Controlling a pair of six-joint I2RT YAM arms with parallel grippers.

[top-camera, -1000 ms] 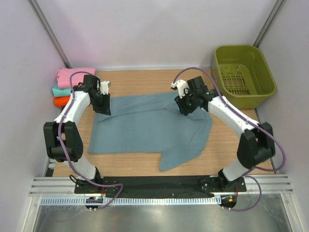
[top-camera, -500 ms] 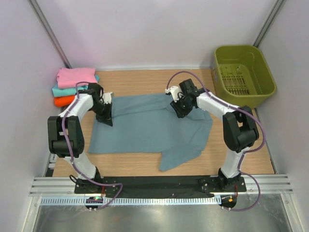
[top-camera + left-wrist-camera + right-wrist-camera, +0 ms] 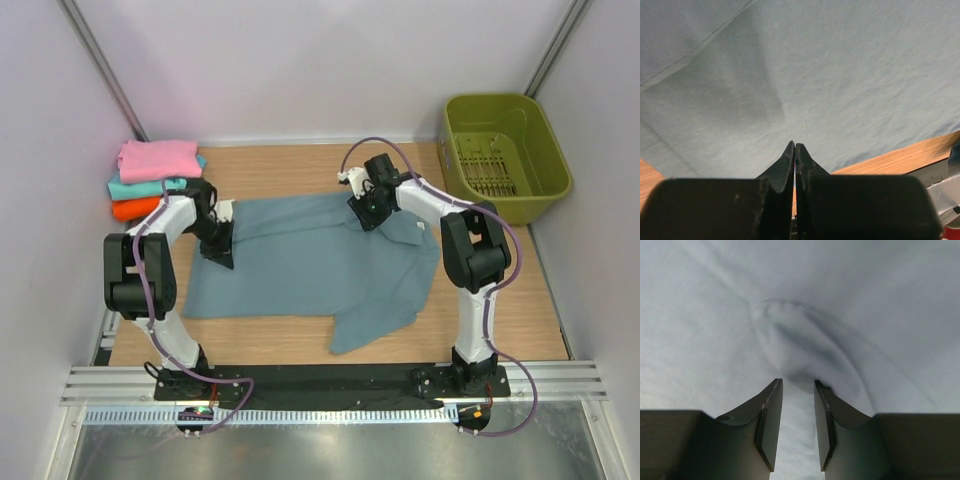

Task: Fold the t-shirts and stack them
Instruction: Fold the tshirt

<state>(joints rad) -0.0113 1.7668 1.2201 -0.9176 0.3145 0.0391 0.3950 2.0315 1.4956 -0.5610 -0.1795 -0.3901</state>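
Observation:
A slate blue-grey t-shirt [image 3: 310, 265] lies spread flat on the wooden table, with one sleeve hanging toward the front. My left gripper [image 3: 222, 255] is at its left edge. In the left wrist view its jaws [image 3: 795, 145] are closed tight with the tips over the cloth just inside the shirt's [image 3: 840, 75] edge, and a crease lies away from them at the upper left. My right gripper [image 3: 362, 215] is on the shirt's far part near the collar. Its jaws [image 3: 797, 382] stand narrowly apart, pressed on the cloth [image 3: 865, 300], with a pucker bunched just ahead of the tips. Folded pink [image 3: 157, 158], teal [image 3: 125, 187] and orange [image 3: 128, 209] t-shirts are stacked at the far left.
An olive-green plastic basket [image 3: 505, 150] stands at the far right corner. White walls close in the table on three sides. The black rail with both arm bases [image 3: 320, 385] runs along the near edge.
My left gripper has slid toward the front along the shirt's left edge. My right gripper has come down onto the cloth near the collar. The shirt has barely shifted.

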